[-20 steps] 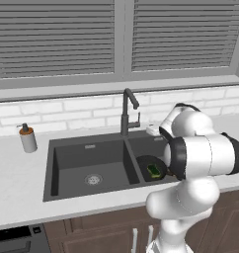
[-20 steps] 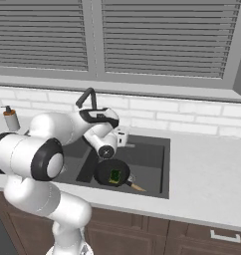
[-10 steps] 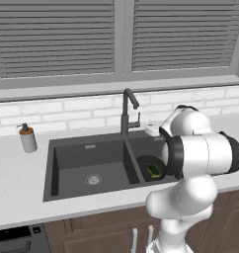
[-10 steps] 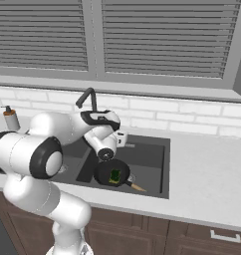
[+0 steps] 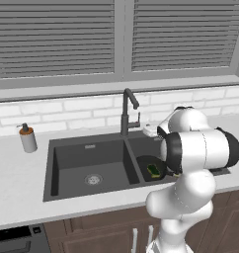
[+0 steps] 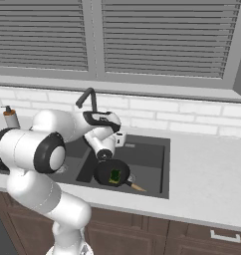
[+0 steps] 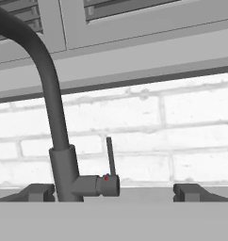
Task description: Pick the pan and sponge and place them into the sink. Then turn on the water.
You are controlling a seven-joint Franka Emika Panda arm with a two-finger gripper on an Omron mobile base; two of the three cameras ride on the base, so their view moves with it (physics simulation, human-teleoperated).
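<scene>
Down in the sink [image 5: 87,153] lie the pan [image 6: 111,173] and sponge [image 6: 114,176], so we hold our fingers [image 7: 40,190] wide apart by the faucet [image 7: 57,141] lever [image 7: 110,157].

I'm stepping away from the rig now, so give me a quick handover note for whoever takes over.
Tool: open, empty, facing the faucet, its fingers either side of the lever.
Pan: in the right basin of the sink.
Sponge: lying in the pan.
Done: pan and sponge are in the sink.
Left: turn on the water; no stream falls from the spout yet.
</scene>
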